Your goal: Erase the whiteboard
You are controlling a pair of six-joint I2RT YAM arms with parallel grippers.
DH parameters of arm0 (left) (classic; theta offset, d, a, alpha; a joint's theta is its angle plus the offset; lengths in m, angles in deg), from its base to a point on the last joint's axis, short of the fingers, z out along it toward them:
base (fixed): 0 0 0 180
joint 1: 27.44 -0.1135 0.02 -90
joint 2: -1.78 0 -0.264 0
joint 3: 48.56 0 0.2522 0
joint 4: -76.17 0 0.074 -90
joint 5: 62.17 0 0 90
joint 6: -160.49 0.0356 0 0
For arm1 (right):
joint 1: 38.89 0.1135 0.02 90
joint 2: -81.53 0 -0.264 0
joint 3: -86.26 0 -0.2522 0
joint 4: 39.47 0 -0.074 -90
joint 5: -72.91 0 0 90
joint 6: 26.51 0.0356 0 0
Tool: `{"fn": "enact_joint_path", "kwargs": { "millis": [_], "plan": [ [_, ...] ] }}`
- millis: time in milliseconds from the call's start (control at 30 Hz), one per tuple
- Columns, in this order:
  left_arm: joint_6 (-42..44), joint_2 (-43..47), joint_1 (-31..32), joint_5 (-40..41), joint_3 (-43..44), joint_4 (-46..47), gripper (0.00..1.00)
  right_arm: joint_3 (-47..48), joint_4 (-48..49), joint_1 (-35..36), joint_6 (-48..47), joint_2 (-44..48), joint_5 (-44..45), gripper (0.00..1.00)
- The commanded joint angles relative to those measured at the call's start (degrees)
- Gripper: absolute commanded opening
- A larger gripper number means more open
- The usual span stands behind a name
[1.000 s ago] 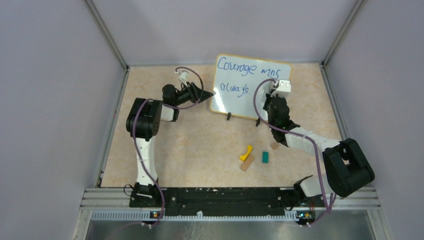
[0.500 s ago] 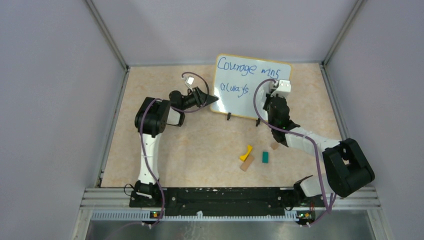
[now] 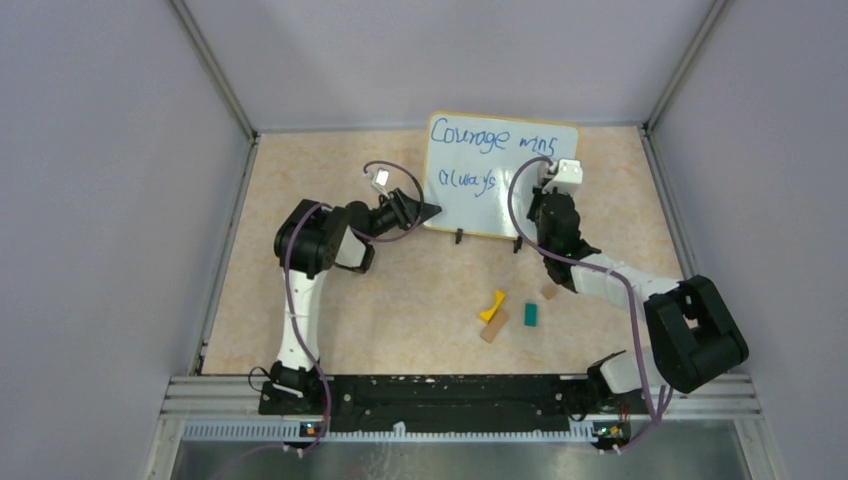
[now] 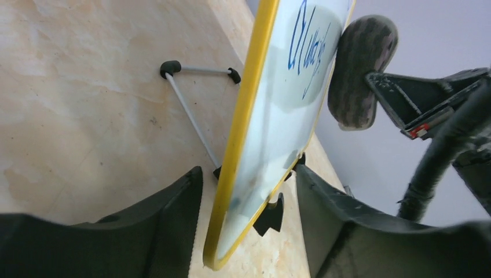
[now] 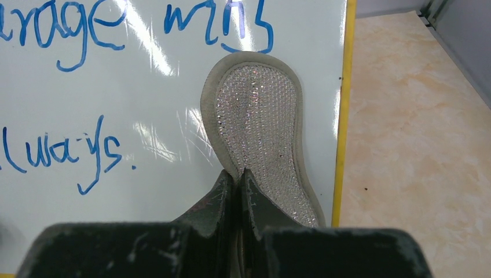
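the whiteboard stands upright at the far middle of the beige table, close to the back wall. the left gripper, jaws apart, straddles its lower left yellow edge. the right gripper is clamped on a grey oval pad that lies against the board beside its right frame, with tabletop beyond.

The beige, marble-patterned surface carries a white rectangular whiteboard with a thin yellow frame. The whiteboard stands propped near the far edge, right of the middle. It rests on small black clip feet and a thin wire prop behind it, and blue handwriting runs across its face. Between the board and the near edge, toward the right, four small pieces lie close together. They are a yellow curved piece, a tan oblong block just beside it, a teal block, and a small tan block.
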Motion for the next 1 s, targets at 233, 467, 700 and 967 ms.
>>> {"fn": "enact_joint_path", "kwargs": {
  "millis": [233,467,700,967],
  "plan": [
    [-2.0,-1.1,-2.5,-5.8,9.4,3.1,0.64,2.9,0.9,-0.9,0.8,-1.6,-0.5,0.0],
    [-3.3,-2.8,-1.9,-7.0,11.2,2.8,0.52,5.3,-0.9,-0.9,0.5,-3.0,2.0,0.0],
    [-1.7,-1.9,-1.5,-6.5,8.7,3.2,0.25,6.9,-1.3,-0.9,0.7,-5.0,0.5,0.0],
    [4.9,1.6,-0.9,-2.1,2.2,0.0,0.0,11.3,-3.3,-0.8,0.0,-12.0,-6.6,0.0]
  ]
}}
